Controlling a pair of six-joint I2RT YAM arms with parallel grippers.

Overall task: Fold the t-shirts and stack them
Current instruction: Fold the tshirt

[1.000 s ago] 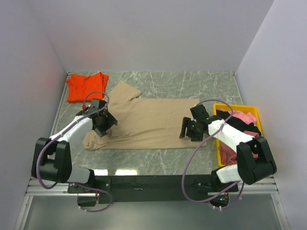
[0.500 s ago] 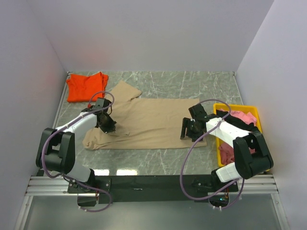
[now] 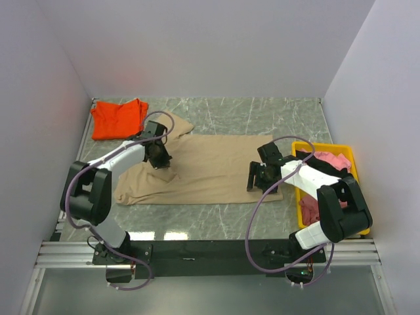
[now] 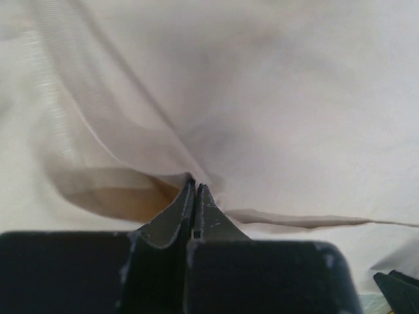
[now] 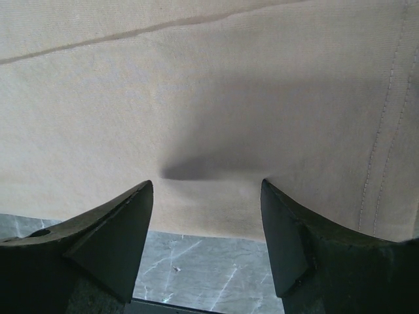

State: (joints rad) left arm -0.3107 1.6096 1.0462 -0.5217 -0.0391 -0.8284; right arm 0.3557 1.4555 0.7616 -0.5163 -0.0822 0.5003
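A large tan t-shirt [image 3: 216, 169] lies spread across the middle of the marble table. My left gripper [image 3: 159, 158] is over its left part, near the far sleeve. The left wrist view shows that gripper [image 4: 195, 187] shut, with a ridge of tan cloth [image 4: 262, 98] pinched at the tips. My right gripper [image 3: 256, 178] stands open at the shirt's near right hem. From the right wrist, that gripper [image 5: 206, 190] straddles the tan hem [image 5: 209, 91] without closing on it. A folded orange-red t-shirt [image 3: 118, 118] rests at the far left.
A yellow tray [image 3: 350, 153] at the right edge holds pink [image 3: 335, 159] and dark shirts in a heap. Grey walls close in the table on three sides. Bare marble [image 5: 196, 275] shows just under the hem at my right gripper.
My left gripper has shut on the tan cloth and carried it from the near left sleeve up and to the right. The right gripper has barely moved and stays open.
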